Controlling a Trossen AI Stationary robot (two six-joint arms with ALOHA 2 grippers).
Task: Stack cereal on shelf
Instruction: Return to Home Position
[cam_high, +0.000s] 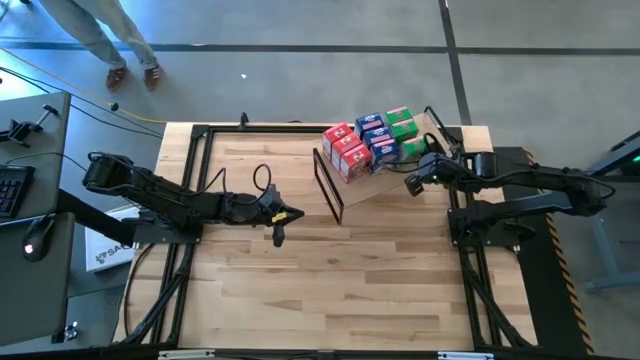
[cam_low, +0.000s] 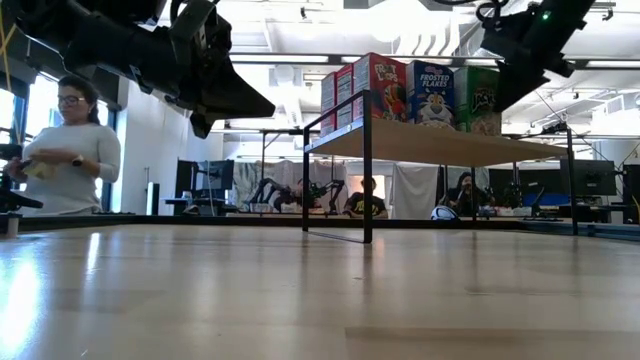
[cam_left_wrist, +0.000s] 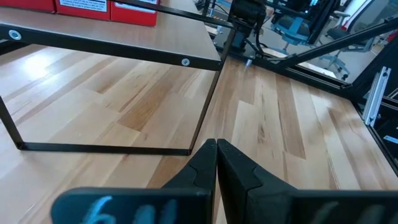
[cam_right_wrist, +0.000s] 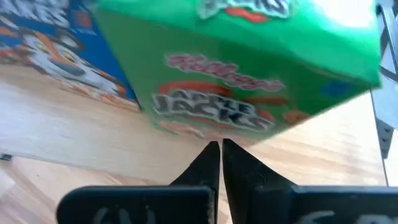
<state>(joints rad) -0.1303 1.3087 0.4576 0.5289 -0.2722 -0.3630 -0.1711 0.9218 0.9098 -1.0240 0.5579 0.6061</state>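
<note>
The shelf (cam_high: 385, 178), a light plywood board on a thin black frame, stands at the table's far right. Red (cam_high: 345, 148), blue (cam_high: 375, 135) and green (cam_high: 402, 122) cereal boxes stand on it in rows. My right gripper (cam_high: 411, 185) is shut at the shelf's right end. Its tips (cam_right_wrist: 221, 147) are just in front of a green Apple Jacks box (cam_right_wrist: 242, 68), which stands on the board beside a blue Frosted Flakes box (cam_right_wrist: 56, 43). My left gripper (cam_high: 296, 213) is shut and hangs over mid-table. It points at the shelf's black frame end (cam_left_wrist: 205, 112). My right gripper's shut fingertips (cam_right_wrist: 214, 155) stand at the lower front edge (cam_right_wrist: 217, 132) of the green box, coming in slanting down from the table's right side. I cannot tell whether they touch it. Nothing is between the fingers.
Bare planked tabletop (cam_high: 330, 290) spreads across the near half and under my left gripper. Black frame rails (cam_high: 190, 190) run along both table sides. A person (cam_low: 70, 150) stands beyond the table, and the same person's legs (cam_high: 125, 50) show on the floor.
</note>
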